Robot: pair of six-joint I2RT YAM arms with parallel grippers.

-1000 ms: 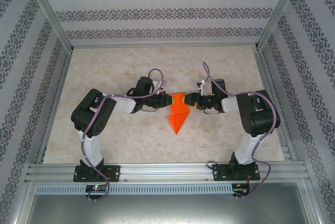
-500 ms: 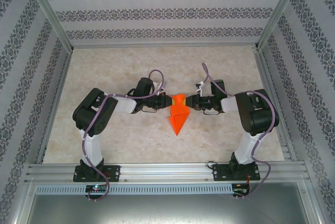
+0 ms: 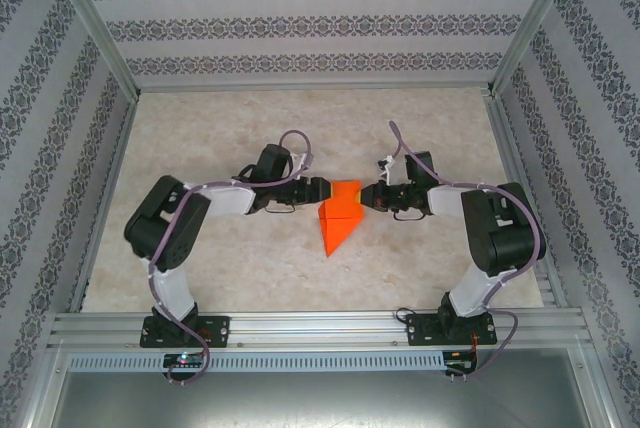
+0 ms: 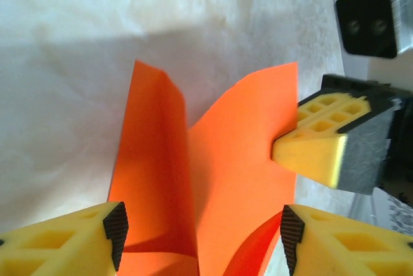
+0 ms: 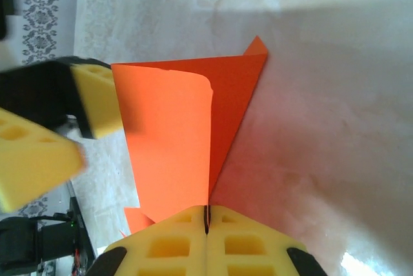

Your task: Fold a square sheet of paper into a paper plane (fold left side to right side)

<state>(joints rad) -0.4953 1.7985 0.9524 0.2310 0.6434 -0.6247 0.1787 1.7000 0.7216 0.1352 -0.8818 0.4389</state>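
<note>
step appears a wing fold: right hand (image 5: 206,216) clamped on paper plane (image 3: 338,220), left hand (image 4: 200,232) apart around it; next, the crease likely needs flattening.

At the bottom, left gripper (image 4: 203,232) spread wide: one yellow finger (image 4: 61,240) low on the left, the other low on the right. Between them and just ahead, folded orange paper (image 4: 239,179) on the pale desk (image 4: 71,44). Left flap of the paper raised and standing on edge beside a crease down the middle; right part broader and leaning away. Unclear whether the black pads touch the paper. Ahead and to the right, right gripper (image 4: 308,144): yellow tip meeting the paper's right edge, black body behind it. Farther ahead on that side, a small black camera (image 4: 368,21) in a grey housing. Broad soft shadow (image 4: 77,134) across the desk to the left of the paper.
</note>
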